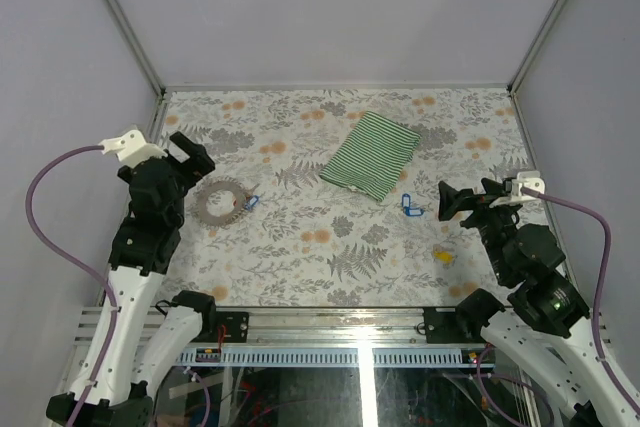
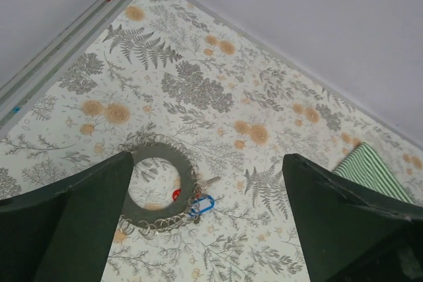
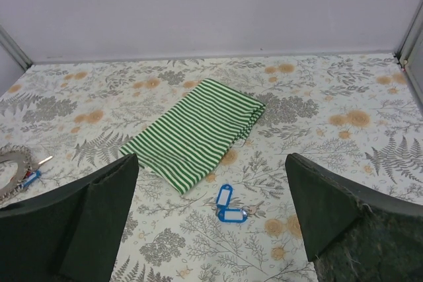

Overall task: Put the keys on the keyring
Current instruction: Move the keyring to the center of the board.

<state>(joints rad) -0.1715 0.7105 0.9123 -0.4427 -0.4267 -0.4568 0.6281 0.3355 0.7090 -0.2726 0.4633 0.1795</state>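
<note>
One keyring is lying on the tabletop. Five keys are lying there with it: three blue keys, one red key and one yellow key. One striped cloth is lying there too.

Keyring lies flat — red key, blue key at its rim.

Left arm: you see black joint housings over white lower links, white wrist cap | right arm: same black-and-white build | purple cable: one off each wrist | bases: black blocks, near edge | fingers: dark green-black wedges — edges scuffed
</note>
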